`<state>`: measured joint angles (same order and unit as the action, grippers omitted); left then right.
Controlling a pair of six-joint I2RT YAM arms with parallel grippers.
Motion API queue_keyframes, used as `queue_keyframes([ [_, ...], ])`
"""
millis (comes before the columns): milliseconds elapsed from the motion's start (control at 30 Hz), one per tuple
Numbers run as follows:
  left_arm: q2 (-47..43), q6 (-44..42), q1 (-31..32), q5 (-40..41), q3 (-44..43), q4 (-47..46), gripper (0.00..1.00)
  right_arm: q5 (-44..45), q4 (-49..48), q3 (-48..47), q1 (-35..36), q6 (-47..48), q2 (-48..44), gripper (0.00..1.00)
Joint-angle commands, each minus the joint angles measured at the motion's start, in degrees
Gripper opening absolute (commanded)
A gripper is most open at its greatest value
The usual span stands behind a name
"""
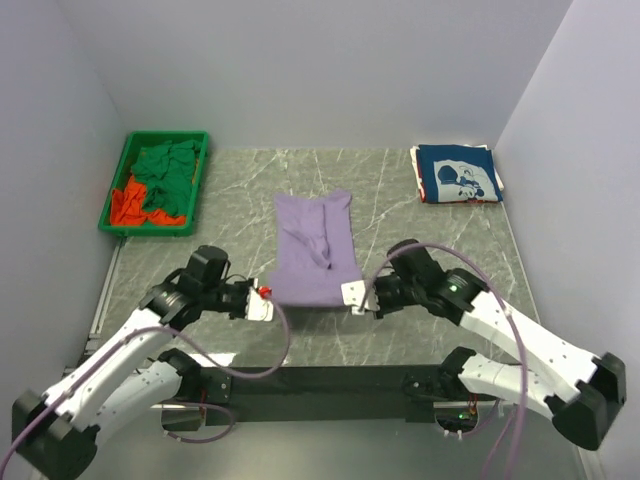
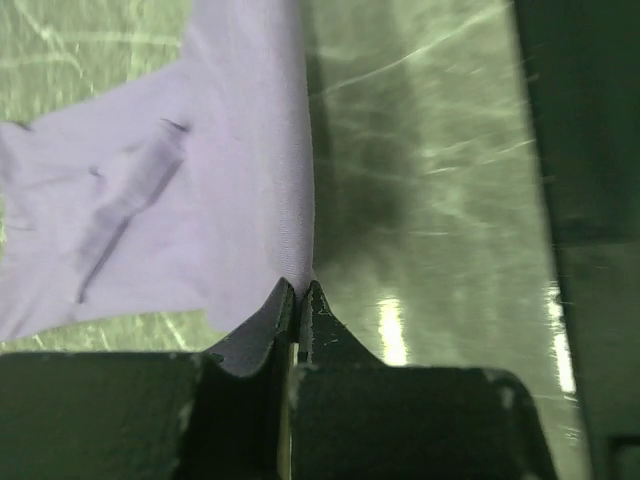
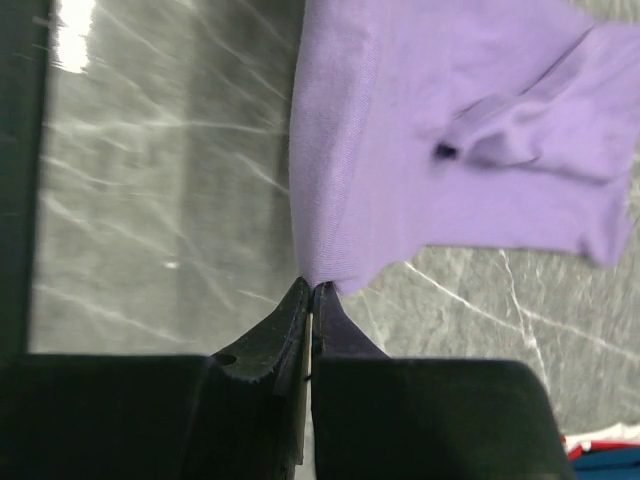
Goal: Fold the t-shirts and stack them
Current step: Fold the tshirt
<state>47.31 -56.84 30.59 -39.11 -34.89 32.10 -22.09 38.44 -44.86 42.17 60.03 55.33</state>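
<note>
— What is the left gripper (image 2: 298, 292) doing?

— Its black fingers are pressed together on the near left corner of the lavender-purple cloth t-shirt (image 1: 315, 250). Cloth drapes over one fingertip, so how much is nipped between them is hidden.

— And the right gripper (image 3: 312, 290)?

— It is closed the same way on the near right corner. The hem runs straight into the tips, but I can't make out how deep it goes.

— Where does the shirt lie from there?

— It stretches away from both grippers, its near end held up off the grey-green marbled table (image 1: 400, 200) and its far part lying on it, with a rumpled ridge down its middle. The near hem spans the gap between the two grippers.

— And farther out?

— A navy t-shirt with a white print (image 1: 457, 173) lies folded at the far right corner, well apart from the arms. At the far left a green plastic bin (image 1: 113, 195) holds crumpled green t-shirts (image 1: 168, 175) and an orange-red t-shirt (image 1: 128, 205). They are too bunched up to count.
</note>
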Motion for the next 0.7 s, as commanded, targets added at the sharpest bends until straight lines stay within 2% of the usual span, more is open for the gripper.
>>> queue_keyframes([
  [0, -6.15, 1.20, 0.70, -5.62, -1.31, 10.85, 0.01, -2.52, 7.08, -0.93, 2.56, -2.72, -5.13, 0.00],
  [100, -8.11, 2.43, 0.70, -5.27, -2.54, 13.51, 0.01, -2.26, 6.39, -1.54, 2.91, -3.52, -7.08, 0.00],
  [167, -8.46, 6.29, 0.61, -4.66, -4.47, 12.30, 0.01, -1.38, 4.99, -2.24, 2.74, -3.26, -6.64, 0.00],
  [300, -4.17, 9.81, 0.00, -1.76, -9.04, 10.97, 0.01, -0.76, 2.70, -4.97, -0.06, -0.18, -3.04, 0.00],
  [433, 5.04, 3.50, -9.11, -6.05, -14.39, 12.03, 0.01, -3.65, 1.47, -10.75, -6.56, 3.68, 3.63, 0.00],
  [500, 8.75, 2.62, -11.24, -6.85, -16.42, 9.66, 0.01, -5.07, 1.73, -13.57, -10.87, 6.58, 9.16, 0.00],
  [667, 25.79, 1.56, -14.59, -6.59, -27.40, 4.91, 0.01, -8.67, 1.55, -25.08, -16.50, 10.63, 24.25, 0.00],
])
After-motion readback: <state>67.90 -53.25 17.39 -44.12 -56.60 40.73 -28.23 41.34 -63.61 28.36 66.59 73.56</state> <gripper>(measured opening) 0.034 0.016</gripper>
